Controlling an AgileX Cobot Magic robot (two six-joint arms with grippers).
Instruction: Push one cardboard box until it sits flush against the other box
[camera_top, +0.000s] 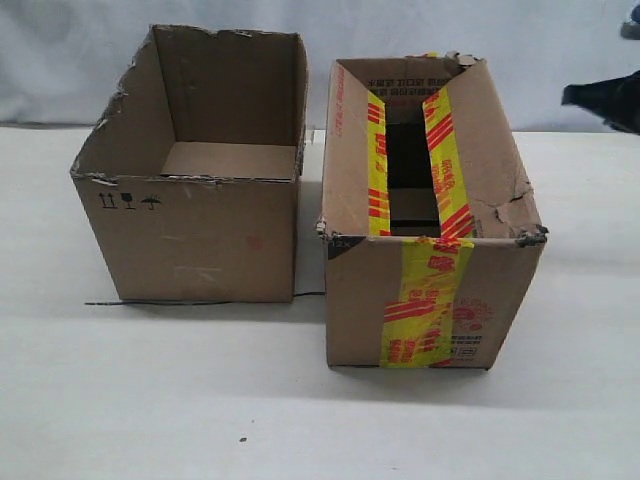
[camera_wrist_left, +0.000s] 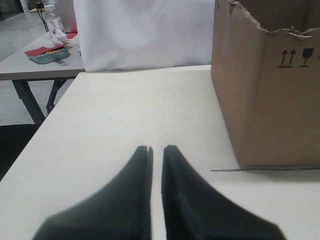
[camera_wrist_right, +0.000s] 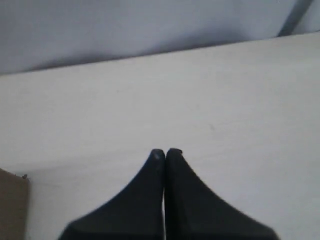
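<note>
The cardboard box, oblong and banded with yellow and red tape, stands at the right with its top open. The other box, plain brown with black symbols, stands to its left; a narrow gap separates them. My right gripper hovers at the far right edge, beyond the taped carton and apart from it; in the right wrist view it is shut and empty over bare table, with a brown carton corner at the edge. My left gripper is shut, holding nothing, short of the plain box.
A thin dark strip lies along the plain box's front base. A white cloth backdrop hangs behind the table. Beyond the table's left edge stands a side table with a bottle and a tray.
</note>
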